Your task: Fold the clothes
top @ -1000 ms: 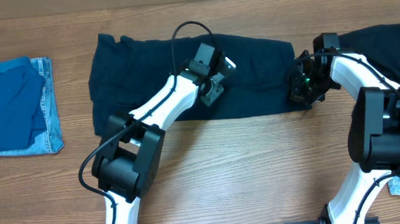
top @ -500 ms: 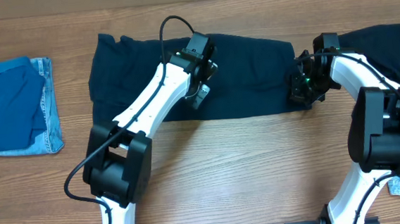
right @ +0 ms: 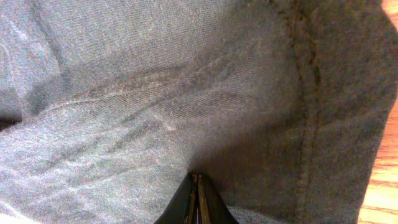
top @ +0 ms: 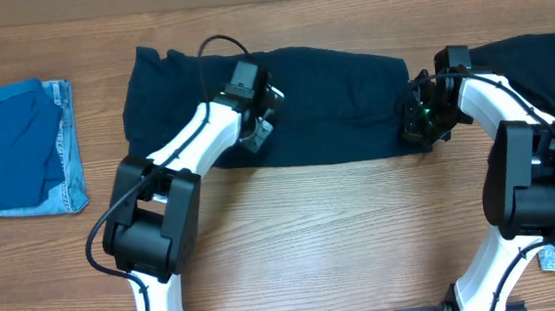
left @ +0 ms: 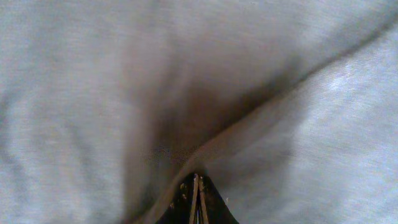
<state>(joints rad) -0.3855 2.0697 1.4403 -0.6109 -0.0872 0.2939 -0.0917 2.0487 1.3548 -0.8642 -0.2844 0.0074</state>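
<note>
Overhead: dark navy woven garment spread flat at 12 o'clock on wooden table. left gripper mid-cloth, right gripper at garment's 3 o'clock edge.
Left wrist: tips clenched, sliding over the fabric.
Right wrist: tips clenched on cloth beside stitched hem.
Likely light, limp, drapes freely; best pinched at hems or corners.

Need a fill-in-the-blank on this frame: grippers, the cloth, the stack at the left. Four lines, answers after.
1. In the wrist views, the left gripper and the right gripper each have their fingertips ___.
2. Both sit on the same dark ___ garment.
3. Overhead, the right gripper is at that garment's ___ edge.
4. At the table's left end, a folded blue top lies on ___ fabric.

Missing words: shut; navy; right; denim.
</note>
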